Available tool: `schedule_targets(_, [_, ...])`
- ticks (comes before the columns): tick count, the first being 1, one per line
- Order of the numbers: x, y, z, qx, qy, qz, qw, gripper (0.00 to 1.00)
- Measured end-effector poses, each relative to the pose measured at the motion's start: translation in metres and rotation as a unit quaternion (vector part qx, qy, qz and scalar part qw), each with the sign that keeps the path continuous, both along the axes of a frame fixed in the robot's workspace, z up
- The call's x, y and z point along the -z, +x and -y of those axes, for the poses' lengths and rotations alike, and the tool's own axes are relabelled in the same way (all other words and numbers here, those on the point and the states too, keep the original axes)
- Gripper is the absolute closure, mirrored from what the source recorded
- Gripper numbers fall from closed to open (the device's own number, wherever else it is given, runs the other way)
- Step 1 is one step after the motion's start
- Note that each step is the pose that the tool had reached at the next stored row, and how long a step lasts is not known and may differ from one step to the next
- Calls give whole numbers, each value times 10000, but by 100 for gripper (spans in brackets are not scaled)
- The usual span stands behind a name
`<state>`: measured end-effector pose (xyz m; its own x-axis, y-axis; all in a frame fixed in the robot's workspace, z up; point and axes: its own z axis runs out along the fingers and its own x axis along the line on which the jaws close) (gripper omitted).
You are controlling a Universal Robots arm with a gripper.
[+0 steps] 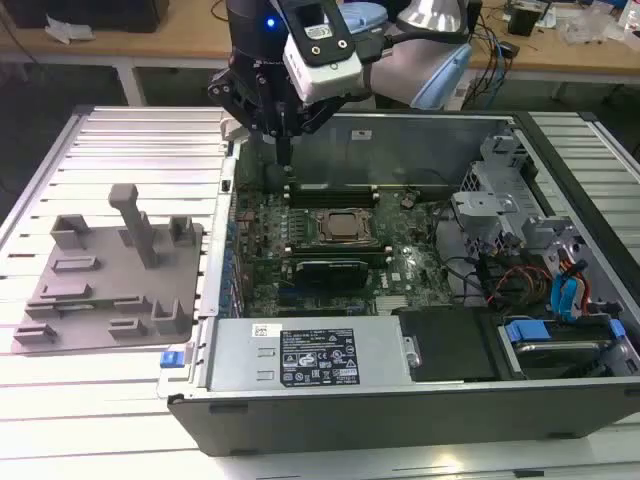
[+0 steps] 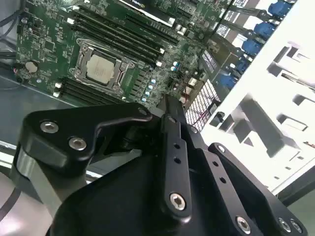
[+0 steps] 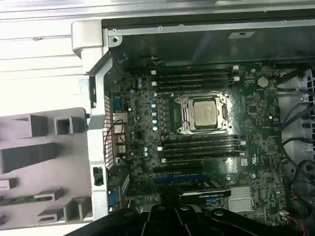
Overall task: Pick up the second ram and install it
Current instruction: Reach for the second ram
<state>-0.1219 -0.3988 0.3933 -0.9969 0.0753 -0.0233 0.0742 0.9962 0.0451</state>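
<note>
The pincer (image 1: 285, 150) hangs upper centre over the computer case (image 1: 430, 150); I cannot tell its opening. The memory stick (image 3: 19, 199) lies on the grey plate (image 3: 74, 167).

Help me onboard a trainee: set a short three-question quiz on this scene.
1. True or false: memory slots run along two opposite sides of the CPU socket.
2. In the exterior view, where does the gripper hang relative to the open case? A) outside it B) over its board, near the far corner on the exterior view's left C) resting on the CPU socket
3. Fill in: in the first wrist view, the second ram lies on the ____.
Key: 1 true; 2 B; 3 grey plate.
</note>
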Motion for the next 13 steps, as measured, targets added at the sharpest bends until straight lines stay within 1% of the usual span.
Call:
schedule_targets(1, [0, -160, 0, -1, 0, 1, 10000, 92])
schedule_targets(2, [0, -295, 0, 0, 0, 1, 10000, 92])
schedule_targets(4, [0, -376, 0, 0, 0, 1, 10000, 92])
schedule_targets(5, [1, -434, 0, 0, 0, 1, 10000, 92])
schedule_targets(8, [2, -515, 0, -1, 0, 1, 10000, 92])
schedule_targets(11, [5, -646, 0, 0, 0, 1, 10000, 92])
schedule_targets(13, [6, -677, 0, -1, 0, 2, 10000, 92])
